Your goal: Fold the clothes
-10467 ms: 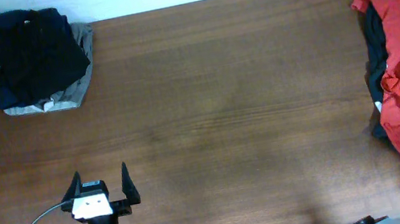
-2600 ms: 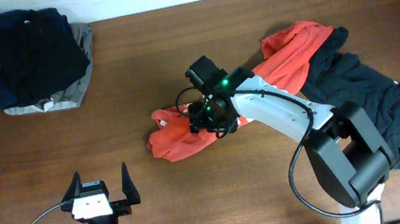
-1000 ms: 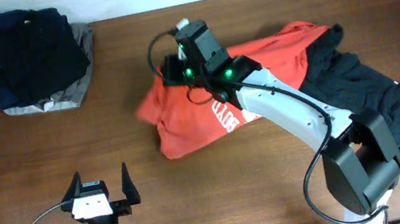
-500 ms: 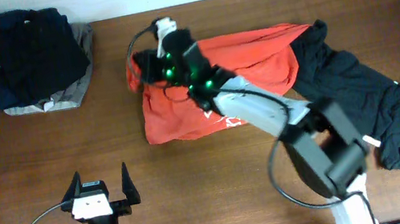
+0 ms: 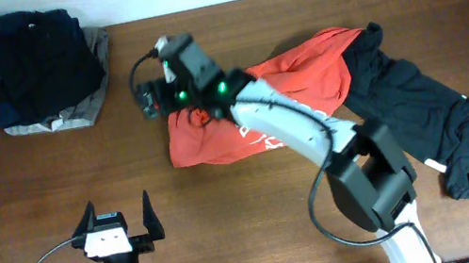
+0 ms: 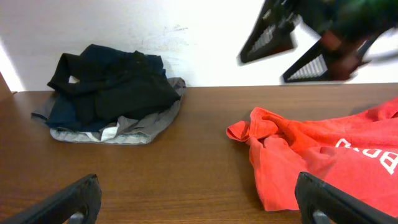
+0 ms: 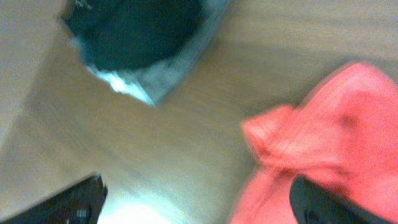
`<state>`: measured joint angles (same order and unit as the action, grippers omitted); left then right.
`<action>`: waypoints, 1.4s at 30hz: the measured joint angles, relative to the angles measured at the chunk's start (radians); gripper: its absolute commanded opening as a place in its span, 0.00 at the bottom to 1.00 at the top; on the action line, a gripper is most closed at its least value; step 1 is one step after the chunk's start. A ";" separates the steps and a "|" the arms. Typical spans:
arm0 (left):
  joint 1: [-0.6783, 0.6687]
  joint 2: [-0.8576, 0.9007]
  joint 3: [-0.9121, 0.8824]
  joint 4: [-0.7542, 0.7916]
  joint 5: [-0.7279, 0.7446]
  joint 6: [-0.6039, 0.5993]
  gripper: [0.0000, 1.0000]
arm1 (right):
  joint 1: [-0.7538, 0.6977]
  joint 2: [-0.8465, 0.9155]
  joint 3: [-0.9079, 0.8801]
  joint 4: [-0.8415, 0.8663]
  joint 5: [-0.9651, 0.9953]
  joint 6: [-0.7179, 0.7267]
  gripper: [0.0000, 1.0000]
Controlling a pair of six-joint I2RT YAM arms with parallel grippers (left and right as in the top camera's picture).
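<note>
— While I have the overhead up, read me the list, shirt first.

— Item one: red-orange T-shirt (image 5: 204,146). Crumpled, not yet folded, mid-table toward the far edge. Long axis: diagonal, from its near-left bunch up to the far right, where it meets the black garment (image 5: 411,102). White lettering (image 6: 370,155) partly showing.

— And which way from the gripper?

— Item two: right gripper (image 5: 149,100). Raised just off the shirt's far-left corner, on the side of the pile of dark clothes (image 5: 38,69). From there the shirt lies back along the gripper's own arm, rightward and toward the near edge. Jaws spread wide, nothing between them; in the left wrist view I see both fingers clear above the cloth.

— Left side?

— Item three: left gripper (image 5: 118,223). At the near edge of the table (image 5: 252,234), likewise gaping and empty, well apart from the shirt. I judge the right arm the nearer for taking a corner.
</note>
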<state>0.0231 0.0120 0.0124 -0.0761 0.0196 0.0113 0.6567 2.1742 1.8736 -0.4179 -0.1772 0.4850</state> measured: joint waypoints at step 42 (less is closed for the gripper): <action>0.000 0.000 0.000 0.000 0.000 0.000 0.99 | -0.779 -0.011 -0.256 -0.505 0.118 -0.261 0.54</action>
<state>0.0231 0.0120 0.0124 -0.0761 0.0196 0.0113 -0.1226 2.1635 1.6176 -0.9226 -0.0589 0.2245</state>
